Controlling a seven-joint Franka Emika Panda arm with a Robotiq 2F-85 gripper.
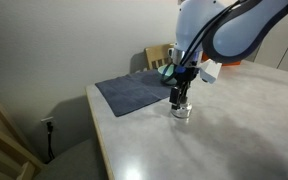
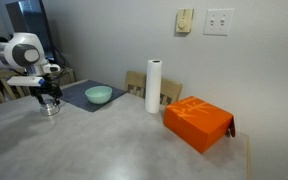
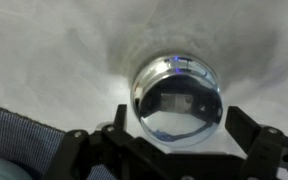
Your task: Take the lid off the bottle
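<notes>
The bottle [image 1: 181, 112] is a short silvery jar standing on the pale table just off the mat's edge, also seen in an exterior view as the bottle [image 2: 51, 108]. Its lid [image 3: 177, 95] sits on top and fills the middle of the wrist view as a round, mirror-like disc. My gripper [image 1: 181, 98] hangs straight above the jar, open. In the wrist view the gripper [image 3: 182, 116] has one dark finger on each side of the lid, each with a gap to its rim. Nothing is held.
A blue-grey cloth mat [image 1: 134, 92] lies beside the jar, with a teal bowl [image 2: 98, 95] on it. A white paper roll [image 2: 153, 87] and an orange box [image 2: 197, 122] stand further along the table. A wooden chair [image 1: 4, 140] is off the table's edge.
</notes>
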